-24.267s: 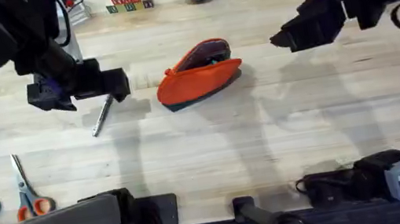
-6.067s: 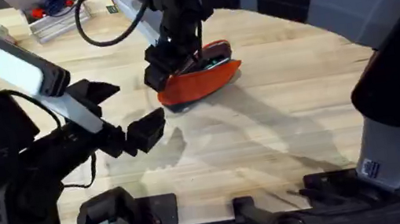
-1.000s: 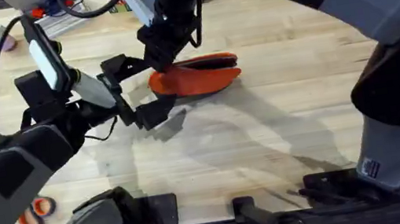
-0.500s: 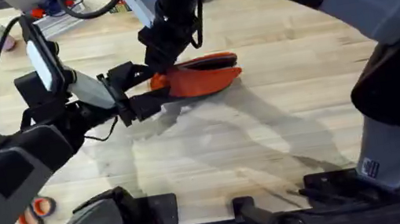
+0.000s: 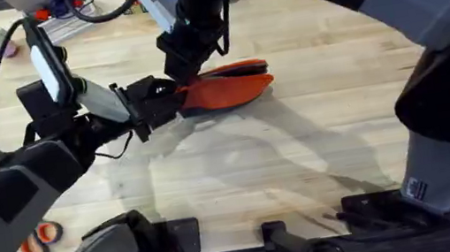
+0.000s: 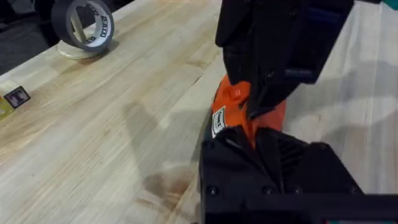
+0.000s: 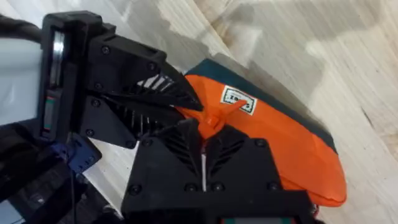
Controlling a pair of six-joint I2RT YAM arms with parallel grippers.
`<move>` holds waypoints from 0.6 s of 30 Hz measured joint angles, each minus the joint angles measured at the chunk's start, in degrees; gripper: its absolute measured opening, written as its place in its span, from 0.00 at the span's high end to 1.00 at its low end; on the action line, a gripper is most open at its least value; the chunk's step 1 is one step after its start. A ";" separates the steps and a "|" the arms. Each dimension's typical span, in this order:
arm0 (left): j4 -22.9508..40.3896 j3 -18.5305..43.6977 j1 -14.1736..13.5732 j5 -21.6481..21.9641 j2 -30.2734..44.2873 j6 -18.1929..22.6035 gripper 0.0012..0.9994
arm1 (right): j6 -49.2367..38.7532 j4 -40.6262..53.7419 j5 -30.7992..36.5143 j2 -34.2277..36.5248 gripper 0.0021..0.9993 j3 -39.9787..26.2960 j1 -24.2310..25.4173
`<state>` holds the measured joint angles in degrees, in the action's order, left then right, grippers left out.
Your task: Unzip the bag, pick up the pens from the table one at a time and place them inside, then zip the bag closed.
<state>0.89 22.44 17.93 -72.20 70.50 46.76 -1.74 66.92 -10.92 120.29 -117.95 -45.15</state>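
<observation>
Near the pale wooden table's point(image 5: 319, 157) middle, my left gripper point(image 5: 169, 101) and right gripper point(image 5: 181, 54) both clench the oval orange fabric bag's point(image 5: 233, 89) end.

A robot lab: wooden worktop point(image 5: 319, 157), tape roll point(image 6: 83, 25), cabled arms.

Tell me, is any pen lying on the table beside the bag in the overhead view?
No. Around the bag the table shows bare wood.

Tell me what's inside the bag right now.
Cannot tell. The bag shows a dark slit along its top in the overhead view, but nothing inside is visible. The left gripper and right gripper cover its near end.
</observation>
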 joint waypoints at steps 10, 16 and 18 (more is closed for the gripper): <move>-0.04 0.00 0.00 0.15 0.00 -0.02 0.96 | -0.01 -0.47 0.02 0.00 0.97 0.00 0.00; -0.33 0.00 0.00 -0.23 0.00 -0.02 0.96 | -0.17 0.21 0.11 0.02 0.97 -1.02 0.00; -0.56 0.00 0.00 -0.93 0.00 -0.02 0.96 | -0.62 1.07 0.30 0.00 0.97 -1.88 0.00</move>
<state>0.33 22.44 17.93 -73.13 70.50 46.74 -2.36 67.99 -10.62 120.29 -119.83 -45.15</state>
